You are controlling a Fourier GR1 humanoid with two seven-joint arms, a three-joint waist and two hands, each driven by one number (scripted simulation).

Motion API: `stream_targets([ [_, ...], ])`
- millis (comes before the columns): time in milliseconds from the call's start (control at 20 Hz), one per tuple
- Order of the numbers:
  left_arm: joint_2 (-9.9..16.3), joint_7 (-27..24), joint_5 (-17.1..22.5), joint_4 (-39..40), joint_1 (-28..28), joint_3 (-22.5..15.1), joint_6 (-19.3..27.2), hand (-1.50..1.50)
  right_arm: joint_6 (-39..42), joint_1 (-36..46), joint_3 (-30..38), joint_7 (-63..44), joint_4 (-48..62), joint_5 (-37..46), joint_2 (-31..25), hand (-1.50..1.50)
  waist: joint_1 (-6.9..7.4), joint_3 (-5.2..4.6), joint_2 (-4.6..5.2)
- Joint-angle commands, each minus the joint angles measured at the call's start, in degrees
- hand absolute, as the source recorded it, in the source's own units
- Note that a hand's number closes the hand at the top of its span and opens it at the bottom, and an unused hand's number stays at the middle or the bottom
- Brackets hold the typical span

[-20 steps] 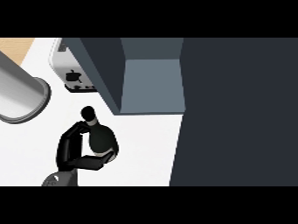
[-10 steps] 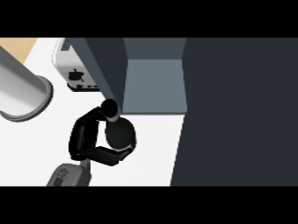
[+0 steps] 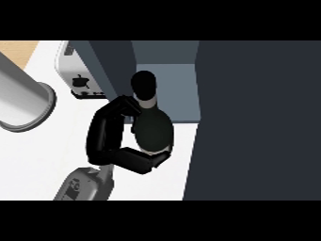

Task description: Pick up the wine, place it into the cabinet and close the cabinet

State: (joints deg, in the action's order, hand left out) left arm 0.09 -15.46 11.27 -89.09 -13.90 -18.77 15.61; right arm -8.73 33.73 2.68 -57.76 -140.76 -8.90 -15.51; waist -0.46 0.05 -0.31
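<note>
The wine bottle [image 3: 152, 129] is dark green with a black cap, and I see it from above. Its neck points toward the open cabinet [image 3: 170, 89]. My left hand [image 3: 106, 134] is shut on the bottle, fingers and thumb curled round its body, and holds it above the white counter [image 3: 37, 160]. The bottle's body overlaps the front edge of the cabinet's grey-blue inside. The hand's grey forearm [image 3: 86, 186] comes up from the lower edge. My right hand shows nowhere.
The cabinet's dark door [image 3: 267, 117] fills the right side of the view. A white toaster [image 3: 79, 80] stands at the back, left of the cabinet. A big grey cylinder [image 3: 13, 96] slants across the left edge.
The left hand has risen with the bottle and carried it forward and right, from the counter's near part up to the cabinet's opening.
</note>
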Motion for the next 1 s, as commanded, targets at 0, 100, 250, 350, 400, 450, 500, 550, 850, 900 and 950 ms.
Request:
stream_targets([
  [0, -0.08, 5.51, 0.43, -0.55, -7.20, -4.10, 9.52, 1.50, 0.47, -3.25, 1.82, -2.65, -7.22, -5.82, 0.20, -1.50, -0.49, 0.00, 0.12],
  [100, -0.08, 13.45, 0.21, -2.68, -12.30, -2.02, 11.08, 1.50, 2.65, -6.74, 1.94, 1.36, -6.29, -6.10, 1.13, -1.50, -0.37, 0.06, 0.16],
  [250, -0.08, 13.59, 0.86, 1.47, -15.90, -3.10, 15.30, 1.50, 1.77, -0.32, 3.95, -2.13, -3.55, -7.68, -1.07, -1.50, -0.35, -0.02, 0.19],
  [350, -0.09, 18.37, 1.23, 0.96, -17.64, -1.21, 15.11, 1.50, 1.88, -0.44, 2.56, -1.14, -2.52, -6.11, -0.46, -1.50, -0.08, -0.03, 0.18],
  [400, -0.09, 15.65, 2.19, 7.15, -21.07, 1.99, 13.44, 1.50, 0.51, -0.82, 2.29, -5.28, -6.75, -6.34, -0.67, -1.50, -0.89, -0.05, 0.21],
  [450, -0.09, 17.36, 2.10, 6.51, -23.64, 2.19, 15.51, 1.50, 1.45, 1.04, 4.97, -3.73, -3.85, -8.37, -1.57, -1.50, -0.63, -0.03, 0.21],
  [500, -0.09, 13.17, 1.46, 7.50, -20.99, 0.17, 15.63, 1.50, 1.87, -4.92, 1.42, -0.30, -6.57, -4.80, 1.18, -1.50, -0.42, -0.02, 0.28],
  [550, -0.09, 16.82, -1.16, 2.75, -20.58, -1.62, 18.86, 1.50, 1.62, 0.12, 3.60, -0.64, -1.60, -6.78, 0.01, -1.50, 0.11, -0.03, 0.14],
  [850, 2.08, 12.49, -2.55, 10.53, -23.04, -0.94, 16.54, 1.50, 1.78, -1.87, 1.54, -1.76, -4.40, -4.86, 0.48, -1.50, -0.06, -0.04, 0.13],
  [900, 0.55, 11.73, -3.88, 14.35, -26.25, -0.47, 18.15, 1.50, 2.80, -0.57, 5.07, -2.64, -3.37, -9.28, -0.87, -1.50, -0.55, -0.01, 0.19],
  [950, 1.37, 10.27, -3.07, 16.43, -26.71, 1.42, 16.02, 1.50, 1.31, -1.73, 2.52, -3.09, -4.92, -5.25, 0.24, -1.50, -0.53, -0.05, 0.24],
])
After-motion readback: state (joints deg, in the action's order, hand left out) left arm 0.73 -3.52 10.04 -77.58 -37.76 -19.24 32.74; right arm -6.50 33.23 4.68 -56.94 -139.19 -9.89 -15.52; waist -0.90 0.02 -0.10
